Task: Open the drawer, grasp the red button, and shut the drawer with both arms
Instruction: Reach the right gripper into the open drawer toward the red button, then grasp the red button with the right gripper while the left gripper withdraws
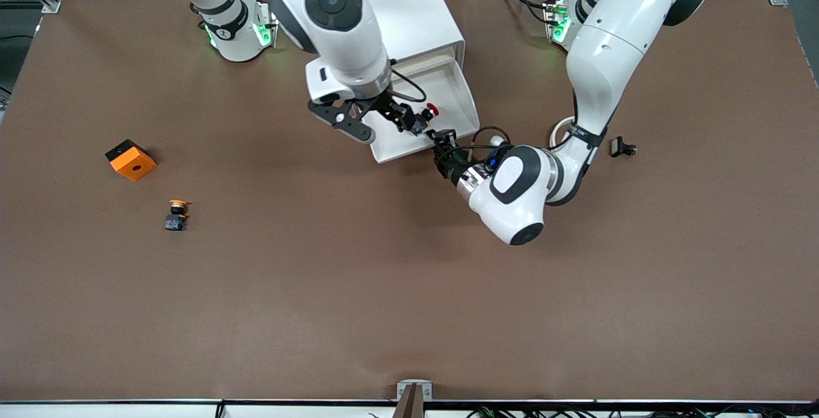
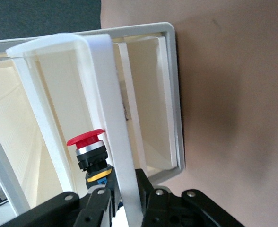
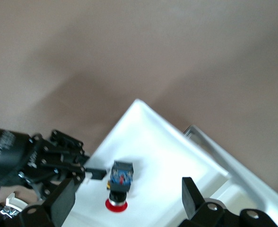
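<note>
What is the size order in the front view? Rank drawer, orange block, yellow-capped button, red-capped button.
1. drawer
2. orange block
3. yellow-capped button and red-capped button: they look alike, and the red one is partly hidden, so unranked.

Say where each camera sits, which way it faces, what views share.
Front view: high across the table, facing both arms; right gripper over the open drawer, left gripper at its handle.
Left wrist view: on the left wrist, looking along the handle into the drawer; own fingers show.
Right wrist view: on the right wrist, looking down into the drawer; own open fingers show.
Shared: all show the button.
</note>
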Robot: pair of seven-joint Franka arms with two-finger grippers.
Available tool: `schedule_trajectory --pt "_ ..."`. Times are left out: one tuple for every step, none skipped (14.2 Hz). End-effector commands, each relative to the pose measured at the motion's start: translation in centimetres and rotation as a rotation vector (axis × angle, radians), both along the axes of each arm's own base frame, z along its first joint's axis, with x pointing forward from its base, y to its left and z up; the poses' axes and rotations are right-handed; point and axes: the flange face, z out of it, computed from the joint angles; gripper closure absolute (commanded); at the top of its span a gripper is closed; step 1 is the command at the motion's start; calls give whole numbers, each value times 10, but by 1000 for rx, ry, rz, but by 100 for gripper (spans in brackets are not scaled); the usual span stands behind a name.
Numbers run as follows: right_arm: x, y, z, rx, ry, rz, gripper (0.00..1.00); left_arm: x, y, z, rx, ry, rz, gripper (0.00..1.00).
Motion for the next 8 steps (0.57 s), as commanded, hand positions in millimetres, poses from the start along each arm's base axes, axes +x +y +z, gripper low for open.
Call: schedule_trajectory --pt "-20 18 -25 -8 -5 -23 0 28 12 31 -55 -65 42 81" --pt "-26 25 -32 -7 -9 -43 0 34 16 35 -61 -73 53 81" --pt "-33 36 -43 -7 -11 -64 0 37 18 37 -62 -79 58 81" --pt "-37 43 -51 -12 -16 -85 0 41 23 37 -64 -83 67 76" --pt "-42 52 -59 -15 -22 -110 0 43 27 37 -73 -90 68 63" --pt "-45 59 -64 -13 -28 -130 0 45 31 37 -89 -102 62 33" --pt "-47 63 -70 -15 -33 -139 0 46 33 36 -94 -108 60 0" --pt "-49 67 -75 -17 -32 -149 0 47 33 39 -96 -113 62 0"
